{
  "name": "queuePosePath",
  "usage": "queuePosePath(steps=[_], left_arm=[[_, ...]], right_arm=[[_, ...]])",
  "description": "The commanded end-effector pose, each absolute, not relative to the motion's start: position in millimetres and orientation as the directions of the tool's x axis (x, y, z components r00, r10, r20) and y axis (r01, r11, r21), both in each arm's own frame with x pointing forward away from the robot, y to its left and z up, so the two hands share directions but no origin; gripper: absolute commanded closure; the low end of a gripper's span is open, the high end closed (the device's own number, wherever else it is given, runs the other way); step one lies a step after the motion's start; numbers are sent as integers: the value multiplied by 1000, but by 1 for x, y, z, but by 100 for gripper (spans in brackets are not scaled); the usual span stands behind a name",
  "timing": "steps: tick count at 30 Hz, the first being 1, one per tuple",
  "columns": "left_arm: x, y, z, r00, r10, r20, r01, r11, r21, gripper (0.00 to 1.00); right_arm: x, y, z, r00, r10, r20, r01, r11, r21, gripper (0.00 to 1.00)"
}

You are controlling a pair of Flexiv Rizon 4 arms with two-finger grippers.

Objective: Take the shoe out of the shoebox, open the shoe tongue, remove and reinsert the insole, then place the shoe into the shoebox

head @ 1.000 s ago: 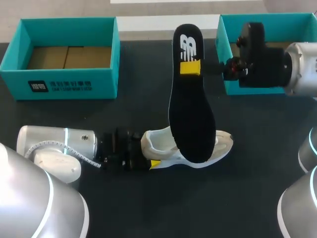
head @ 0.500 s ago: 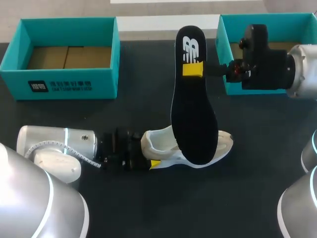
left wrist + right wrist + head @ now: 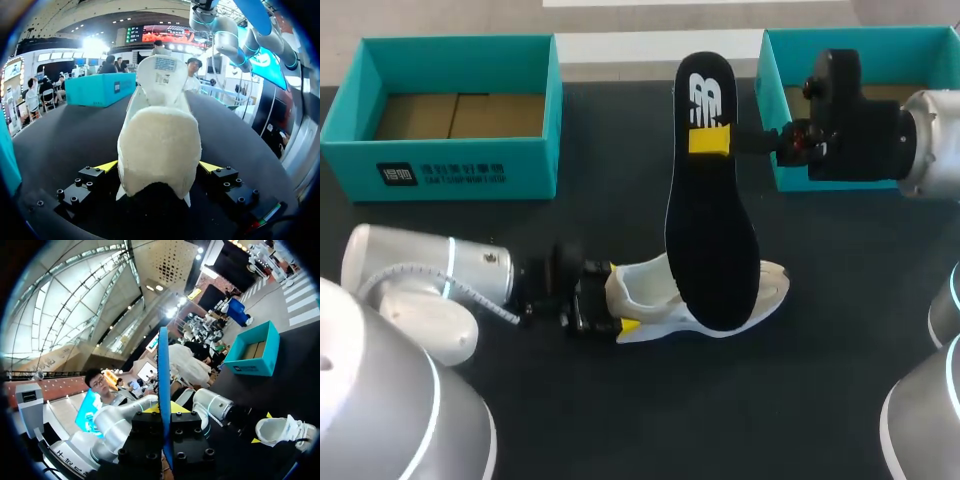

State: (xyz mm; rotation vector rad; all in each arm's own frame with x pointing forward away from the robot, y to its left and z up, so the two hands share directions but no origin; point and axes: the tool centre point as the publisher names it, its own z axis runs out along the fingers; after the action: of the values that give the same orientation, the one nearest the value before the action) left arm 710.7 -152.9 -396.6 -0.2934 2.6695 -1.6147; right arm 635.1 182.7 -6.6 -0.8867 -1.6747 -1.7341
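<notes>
- The right gripper (image 3: 711,140) pinched the insole (image 3: 708,220) near its heel end, its long axis running down toward the shoe (image 3: 645,288) with the toe end over it.
- The left gripper (image 3: 618,298) clamped the shoe's heel on the table, its toe pointing toward the right arm.

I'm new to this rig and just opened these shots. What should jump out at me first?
The long black insole stands out most, held up over the table's middle by the right gripper, which is shut on its narrow end. Its wide end meets the white shoe, whose heel the left gripper clamps. The left teal shoebox and right teal shoebox stand open at the far edge.
</notes>
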Motion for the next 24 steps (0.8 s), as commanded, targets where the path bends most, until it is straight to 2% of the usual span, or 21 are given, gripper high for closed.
queuePosePath(steps=[1,12,18,24], left_arm=[[714,-150,-387,-983,-152,101,-168,536,-827,0],[714,-150,-387,-983,-152,101,-168,536,-827,0],[708,-151,-363,-996,-86,21,-74,665,-744,0],[713,-150,-349,-995,-91,35,-92,762,-641,0]], right_arm=[[635,185,-7,-620,51,783,781,-59,622,100],[635,185,-7,-620,51,783,781,-59,622,100],[635,185,-7,-620,51,783,781,-59,622,100],[635,185,-7,-620,51,783,781,-59,622,100]])
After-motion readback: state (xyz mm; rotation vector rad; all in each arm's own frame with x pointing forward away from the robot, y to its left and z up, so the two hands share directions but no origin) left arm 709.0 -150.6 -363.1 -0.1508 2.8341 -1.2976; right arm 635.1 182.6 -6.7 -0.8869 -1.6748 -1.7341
